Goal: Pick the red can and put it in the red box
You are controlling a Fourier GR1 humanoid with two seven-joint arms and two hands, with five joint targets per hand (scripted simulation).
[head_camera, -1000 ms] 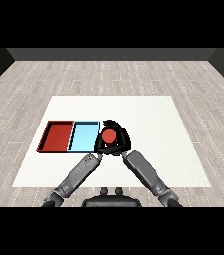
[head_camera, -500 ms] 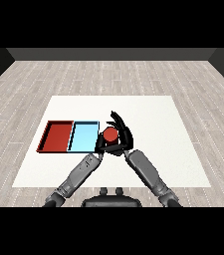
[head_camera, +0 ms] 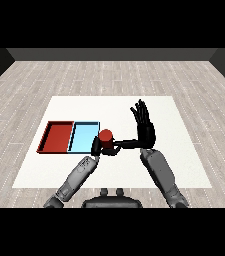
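The red can [head_camera: 105, 138] stands upright just right of the light blue tray [head_camera: 83, 138], near that tray's front right corner. My left hand [head_camera: 96, 146] is against the can's left side with its fingers curled round it. My right hand [head_camera: 145, 127] is to the right of the can, open, with straight fingers pointing up and away. Its thumb stretches left and reaches the can's right side. The red tray [head_camera: 59, 137] lies further left, beside the blue one, with nothing in it.
The white table [head_camera: 184, 150] spreads to the right of and behind my hands. The two trays sit side by side on its left half. Grey wooden floor surrounds the table.
My right hand, which was curled round the can, has opened and swung to the right. The can has shifted slightly left, and my left hand has closed on it.
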